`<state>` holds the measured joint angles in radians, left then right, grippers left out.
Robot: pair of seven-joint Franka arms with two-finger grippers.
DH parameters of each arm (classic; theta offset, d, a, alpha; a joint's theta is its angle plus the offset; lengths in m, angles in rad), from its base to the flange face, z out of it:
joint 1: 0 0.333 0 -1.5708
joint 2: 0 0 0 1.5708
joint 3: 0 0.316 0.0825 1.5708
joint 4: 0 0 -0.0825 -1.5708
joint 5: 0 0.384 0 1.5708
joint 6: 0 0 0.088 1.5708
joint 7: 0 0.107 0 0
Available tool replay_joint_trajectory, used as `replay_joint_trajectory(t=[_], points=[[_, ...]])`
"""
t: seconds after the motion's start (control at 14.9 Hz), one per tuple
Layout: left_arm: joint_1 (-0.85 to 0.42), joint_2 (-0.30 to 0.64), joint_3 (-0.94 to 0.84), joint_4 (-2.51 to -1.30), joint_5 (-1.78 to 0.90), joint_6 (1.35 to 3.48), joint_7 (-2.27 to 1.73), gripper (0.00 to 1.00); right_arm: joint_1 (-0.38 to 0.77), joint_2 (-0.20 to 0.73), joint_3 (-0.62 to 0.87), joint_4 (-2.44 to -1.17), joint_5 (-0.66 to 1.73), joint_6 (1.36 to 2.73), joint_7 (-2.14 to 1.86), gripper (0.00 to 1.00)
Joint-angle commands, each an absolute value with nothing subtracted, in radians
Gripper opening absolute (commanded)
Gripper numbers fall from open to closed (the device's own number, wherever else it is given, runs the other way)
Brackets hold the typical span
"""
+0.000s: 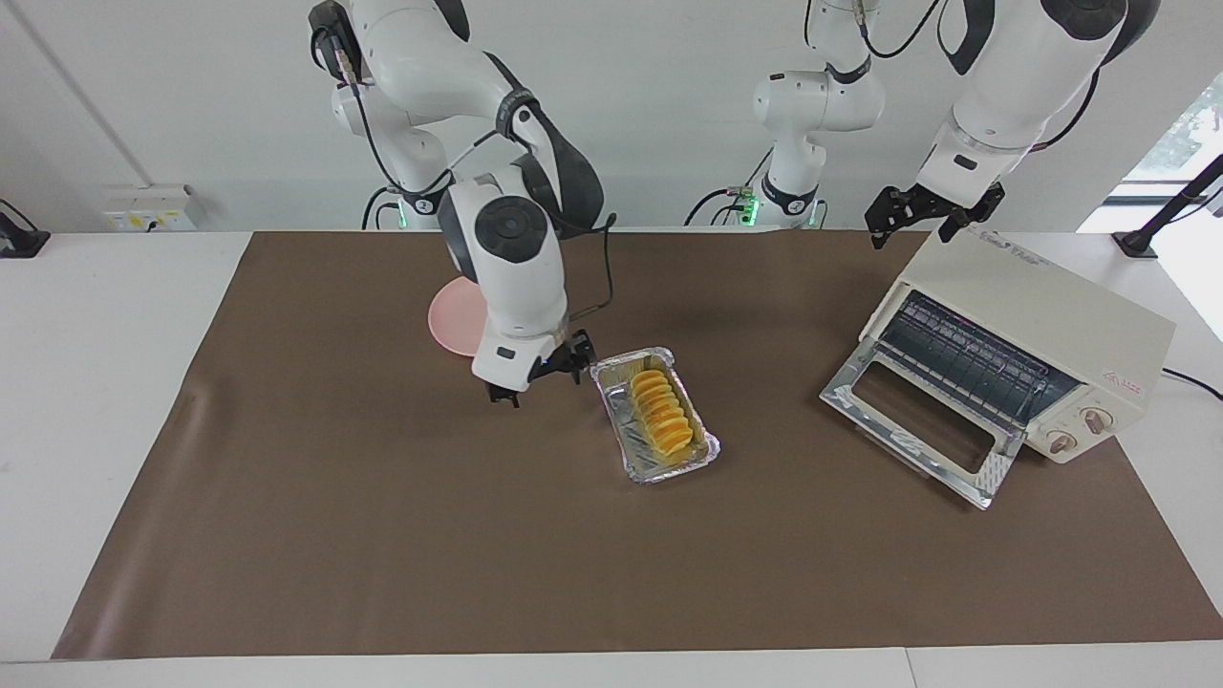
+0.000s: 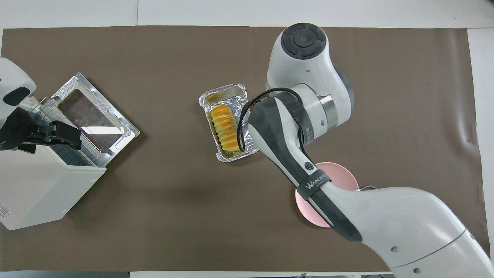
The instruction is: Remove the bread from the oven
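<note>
Right pincer [image 1: 537,379] low over the brown mat [image 1: 382,535], fingers spread, pinching nothing, just beside the tray [image 1: 611,375] on the side toward the right arm's end of the table [image 1: 96,382]. In the overhead view, hidden under the right arm's own wrist. Bread [image 1: 660,412] in the tray, lengthwise, close to this pincer but apart from it, well out of the oven [image 1: 1051,325]. Pink plate [image 1: 451,318] nearer the robots than the tray, partly covered by the right arm.

Left pincer [image 1: 925,212] up in the air over the oven's top edge, fingers spread, pinching nothing, well apart from the bread. Oven at the left arm's end of the table, door [image 1: 917,425] dropped open onto the mat, wire rack [image 1: 965,358] bare.

Mat covering most of the white table, a slight wrinkle near the right arm's end. White wall [image 1: 650,96] at the robots' back, a window [image 1: 1180,134] at the left arm's end.
</note>
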<state>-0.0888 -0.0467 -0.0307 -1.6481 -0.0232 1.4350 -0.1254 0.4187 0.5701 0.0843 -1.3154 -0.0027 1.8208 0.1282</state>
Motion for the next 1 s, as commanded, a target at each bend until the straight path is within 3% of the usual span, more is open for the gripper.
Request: replay_joint_trajectory(t=[0.0,0.27,0.94], points=[[-0.025,0.006,-0.057,-1.574,-0.064,1.368,-0.089,1.00,0.459,0.607,0.083,-1.270,0.008,1.831,0.187,1.00],[-0.015,-0.081,-0.072,-1.715,-0.051,1.419,-0.087,1.00,0.466,0.606,0.083,-1.302,0.023,1.900,0.247,1.00],[-0.015,-0.089,-0.075,-1.681,-0.052,1.400,-0.092,1.00,0.472,0.629,0.083,-1.431,0.018,2.115,0.244,0.84]])
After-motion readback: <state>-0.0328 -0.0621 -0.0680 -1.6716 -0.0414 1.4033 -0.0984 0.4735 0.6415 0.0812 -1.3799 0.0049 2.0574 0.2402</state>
